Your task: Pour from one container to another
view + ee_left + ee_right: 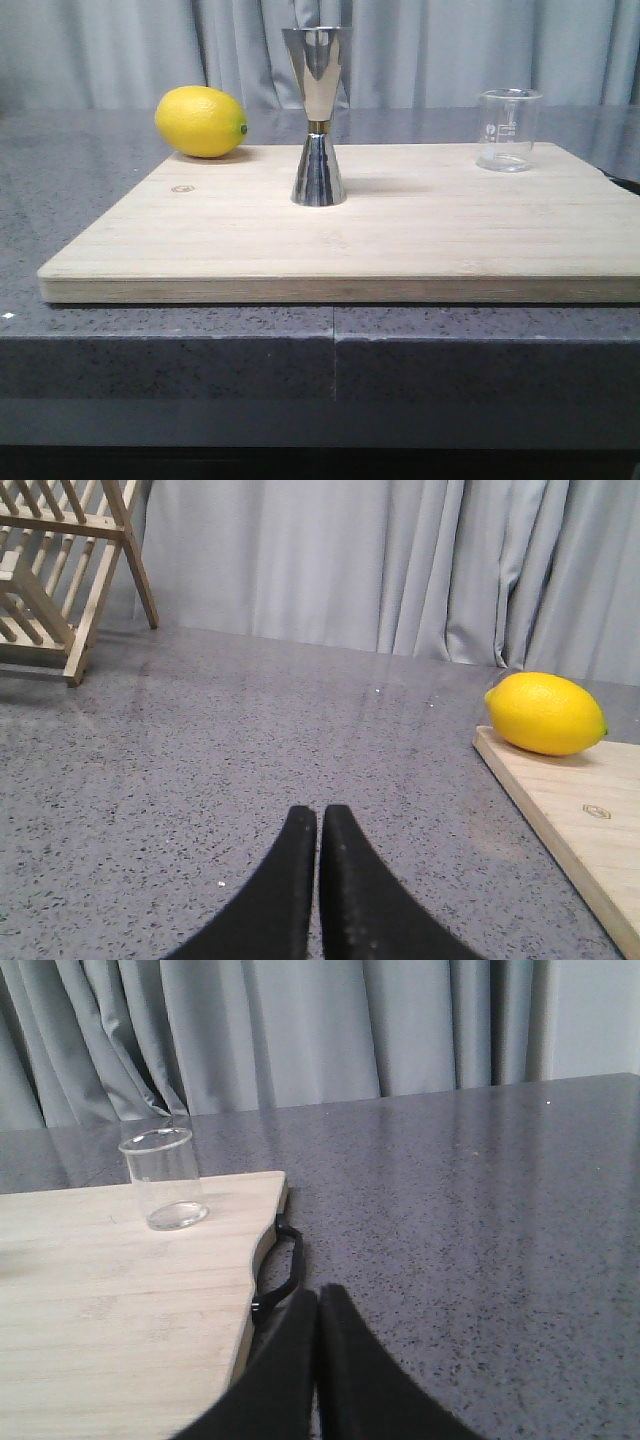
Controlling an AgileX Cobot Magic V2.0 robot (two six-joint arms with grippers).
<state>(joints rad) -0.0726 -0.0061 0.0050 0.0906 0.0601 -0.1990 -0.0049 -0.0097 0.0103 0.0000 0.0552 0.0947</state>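
**Both grippers closed and empty, off the board**

Nearest each wrist camera, the left gripper (319, 825) has its black fingers pressed together over bare grey counter (200, 780), holding nothing. The right gripper (318, 1310) is likewise closed and empty, hovering just past the board's (400, 240) right edge, near a black strap (283, 1270) at that edge.

On the wooden board, the steel jigger (318, 120) stands upright near the middle, its wide mouth up and a gold band at its narrow waist. Farther back, at the right rear corner, the clear beaker (508, 130) stands upright, well apart from the jigger; whether it holds liquid cannot be told. At the left rear corner a lemon (201, 121) lies at the board's edge.

Beyond, on the left, is a wooden rack (60, 560), with grey curtains (150, 50) behind everything.
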